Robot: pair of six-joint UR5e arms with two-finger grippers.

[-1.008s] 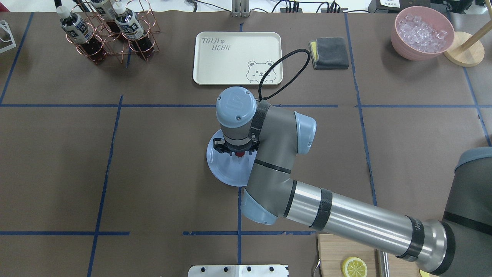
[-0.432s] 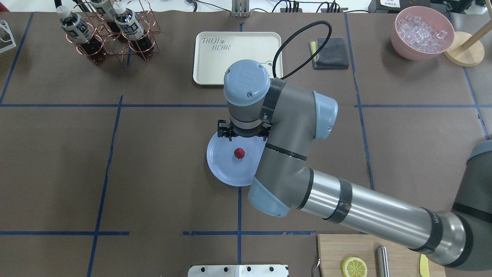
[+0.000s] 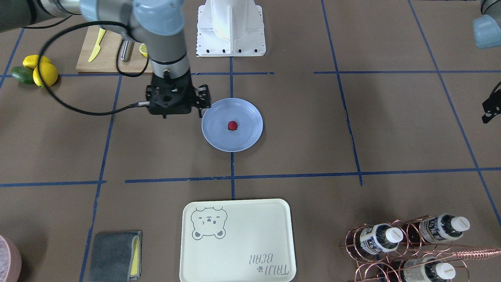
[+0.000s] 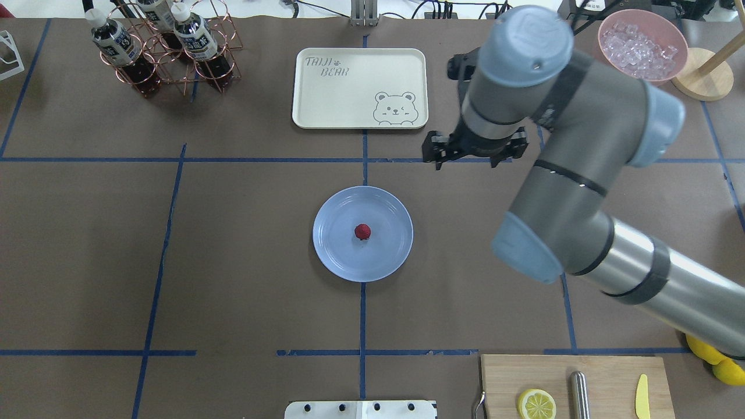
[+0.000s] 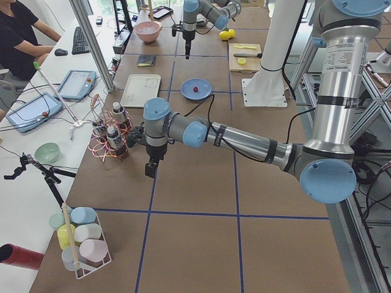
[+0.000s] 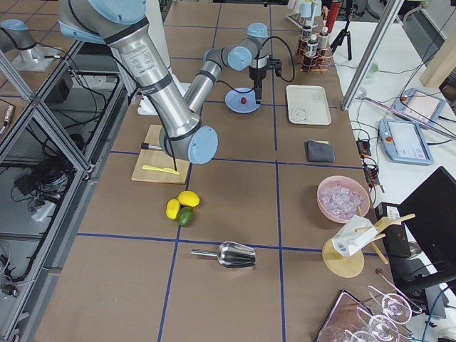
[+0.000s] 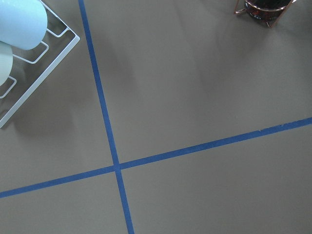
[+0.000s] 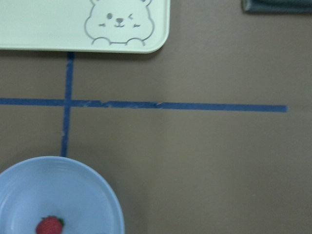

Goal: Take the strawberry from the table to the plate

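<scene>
From my station I see the right gripper (image 3: 174,103) hanging raised above the table (image 4: 233,262), carrying nothing. Its black finger links splay out to both sides, so I read the jaws as apart, though the tips themselves hide under the wrist. The strawberry (image 4: 362,231) sits near the middle of the blue plate (image 4: 391,251), which lies flat on the table off to that gripper's left and below it, apart from it. In the right wrist view the berry and the plate's edge show at the lower left corner, with the cream tray (image 4: 349,99) ahead of the gripper, beyond a blue tape line (image 8: 195,106). The left gripper (image 5: 149,168) hovers over bare table far off to the left, near the copper bottle rack (image 5: 110,137); its jaws are wide apart
</scene>
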